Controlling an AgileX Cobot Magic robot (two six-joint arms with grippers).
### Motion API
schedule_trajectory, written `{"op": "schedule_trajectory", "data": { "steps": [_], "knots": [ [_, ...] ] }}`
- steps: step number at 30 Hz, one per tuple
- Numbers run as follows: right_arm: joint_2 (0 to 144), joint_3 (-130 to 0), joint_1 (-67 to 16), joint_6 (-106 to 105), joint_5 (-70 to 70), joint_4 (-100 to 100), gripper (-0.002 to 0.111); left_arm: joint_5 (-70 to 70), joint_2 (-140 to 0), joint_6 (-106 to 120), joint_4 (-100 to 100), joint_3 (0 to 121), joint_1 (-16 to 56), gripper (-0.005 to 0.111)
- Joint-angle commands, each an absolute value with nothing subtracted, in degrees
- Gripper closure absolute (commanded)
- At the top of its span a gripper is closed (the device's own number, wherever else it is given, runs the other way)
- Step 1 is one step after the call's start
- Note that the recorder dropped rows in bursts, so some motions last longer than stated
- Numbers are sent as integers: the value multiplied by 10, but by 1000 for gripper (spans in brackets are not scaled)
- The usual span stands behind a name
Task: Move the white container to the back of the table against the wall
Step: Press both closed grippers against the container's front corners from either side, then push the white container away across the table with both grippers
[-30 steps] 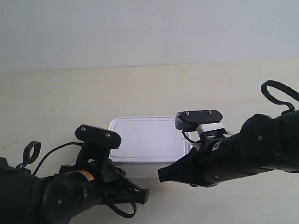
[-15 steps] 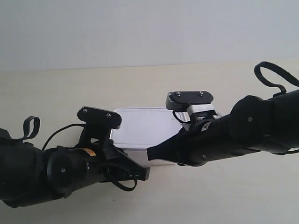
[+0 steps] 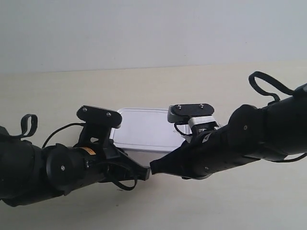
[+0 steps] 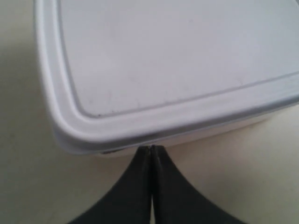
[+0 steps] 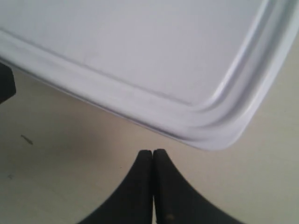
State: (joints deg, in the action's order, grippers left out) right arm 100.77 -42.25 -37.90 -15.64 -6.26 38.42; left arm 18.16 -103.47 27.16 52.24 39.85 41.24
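The white container (image 3: 144,127) lies flat on the beige table (image 3: 57,91), lid on, some way in front of the pale wall (image 3: 144,28). My left gripper (image 4: 152,148) is shut, and its tips touch the white container (image 4: 177,56) on its near side, just under the lid rim by a corner. In the exterior view the left gripper (image 3: 144,173) comes from the view's left. The right gripper (image 5: 153,151) is shut too, its tips a short gap from the other near corner of the white container (image 5: 140,46). The right gripper (image 3: 154,167) almost meets the left one.
Bare tabletop stretches between the container and the wall. A small dark speck (image 5: 25,139) marks the table near the left gripper. Black cable loops (image 3: 266,84) stick up from both arms. The left gripper's tip (image 5: 4,84) shows at the right wrist view's edge.
Both arms have reached further toward the wall, and the container has slid back on the table ahead of the shut grippers. The two gripper tips have drawn closer together.
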Motion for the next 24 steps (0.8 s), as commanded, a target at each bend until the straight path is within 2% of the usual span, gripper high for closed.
{"op": "schedule_trajectory", "data": {
  "steps": [1, 16, 24],
  "knots": [
    [1010, -427, -380, -159, -42, 385, 108, 186, -1037, 273, 511, 399, 411, 107],
    [1062, -478, -378, -159, -33, 386, 108, 221, -1037, 287, 496, 399, 411, 107],
    [1062, -490, -333, -167, -50, 384, 108, 226, -1042, 287, 481, 400, 392, 107]
  ]
}}
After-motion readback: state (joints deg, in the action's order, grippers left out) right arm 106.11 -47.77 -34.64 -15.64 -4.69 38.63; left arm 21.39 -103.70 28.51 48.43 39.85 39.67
